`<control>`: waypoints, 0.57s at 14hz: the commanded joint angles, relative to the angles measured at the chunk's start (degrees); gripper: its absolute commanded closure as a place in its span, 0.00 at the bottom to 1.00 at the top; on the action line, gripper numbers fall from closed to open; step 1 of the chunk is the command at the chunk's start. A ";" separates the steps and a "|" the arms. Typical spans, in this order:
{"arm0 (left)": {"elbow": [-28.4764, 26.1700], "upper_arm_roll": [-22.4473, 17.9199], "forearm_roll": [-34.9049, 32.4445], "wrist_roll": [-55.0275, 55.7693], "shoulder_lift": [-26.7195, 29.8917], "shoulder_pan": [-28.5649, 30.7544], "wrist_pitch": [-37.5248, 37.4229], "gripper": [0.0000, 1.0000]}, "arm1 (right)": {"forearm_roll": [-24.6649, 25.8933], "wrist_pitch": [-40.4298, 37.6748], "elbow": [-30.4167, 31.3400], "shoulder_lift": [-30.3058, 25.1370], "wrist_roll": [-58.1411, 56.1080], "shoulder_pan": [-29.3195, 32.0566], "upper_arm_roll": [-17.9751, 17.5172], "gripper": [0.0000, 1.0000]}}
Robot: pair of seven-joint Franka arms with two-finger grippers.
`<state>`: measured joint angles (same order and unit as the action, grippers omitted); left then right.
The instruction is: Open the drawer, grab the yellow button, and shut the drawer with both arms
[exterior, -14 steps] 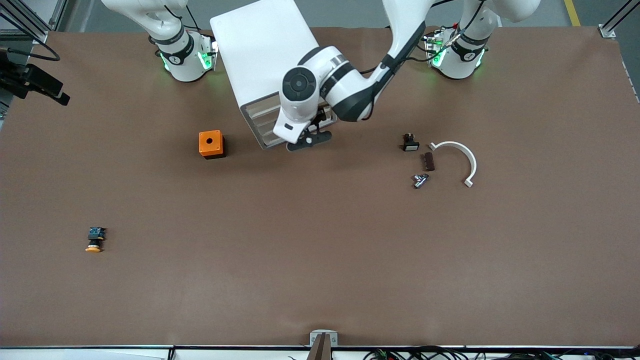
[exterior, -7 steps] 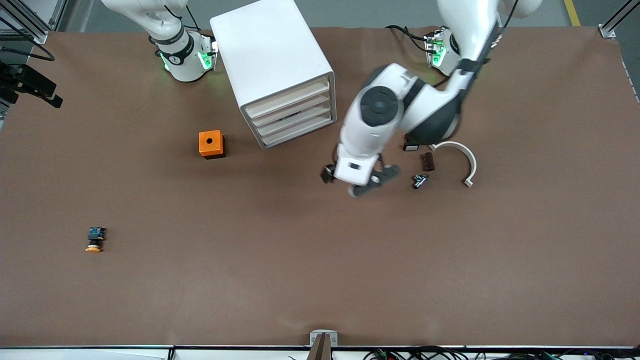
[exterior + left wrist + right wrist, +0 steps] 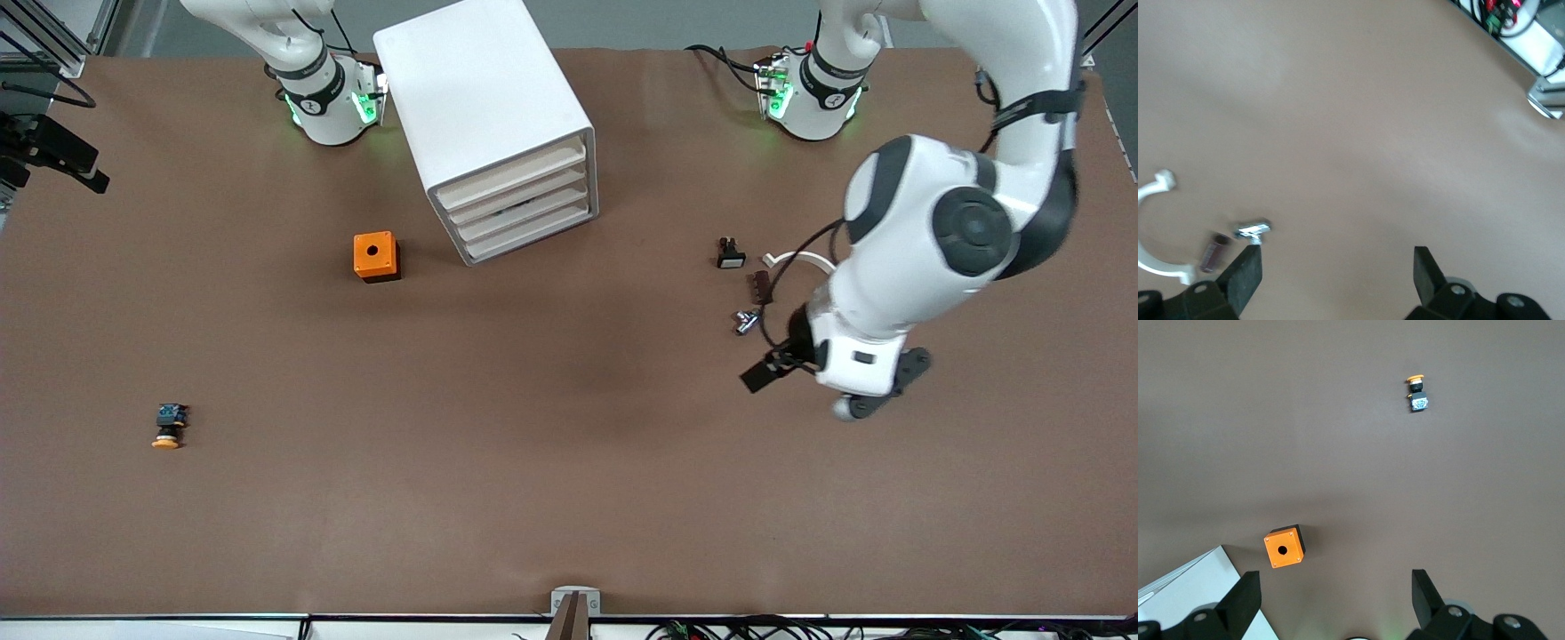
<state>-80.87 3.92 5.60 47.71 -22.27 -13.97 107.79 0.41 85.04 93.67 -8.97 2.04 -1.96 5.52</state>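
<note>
The white cabinet stands near the arms' bases. Its uppermost drawer is shut, flush with the three lower ones. The button, with orange cap and black-blue body, lies on the table toward the right arm's end, nearer the front camera; it also shows in the right wrist view. My left gripper is open and empty over bare table beside the small parts. My right gripper is open and empty, held high near the cabinet, at the edge of the front view.
An orange cube with a round hole sits beside the cabinet. Toward the left arm's end lie a small black piece with a white face, a white curved piece, a brown piece and a metal piece.
My left arm has swung away from the cabinet's drawer fronts toward its own end of the table, and now hangs beside the small parts. The right arm has not moved.
</note>
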 commanded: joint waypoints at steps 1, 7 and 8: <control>-1.13 0.56 -0.85 -6.64 3.45 4.02 -3.62 0.00 | 0.82 0.57 1.25 -1.49 -0.63 -0.23 0.01 0.00; -1.65 0.65 -5.42 -15.95 10.74 8.51 -11.61 0.00 | 0.82 0.48 1.34 -1.40 -0.63 0.38 0.10 0.00; -2.00 0.74 -5.42 -18.76 12.58 9.39 -14.59 0.00 | 0.82 0.57 1.34 -1.31 -0.63 0.38 0.10 0.00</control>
<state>-80.92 3.97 1.35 33.40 -14.02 -6.40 96.99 0.42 85.04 93.70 -8.97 1.87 -1.95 5.72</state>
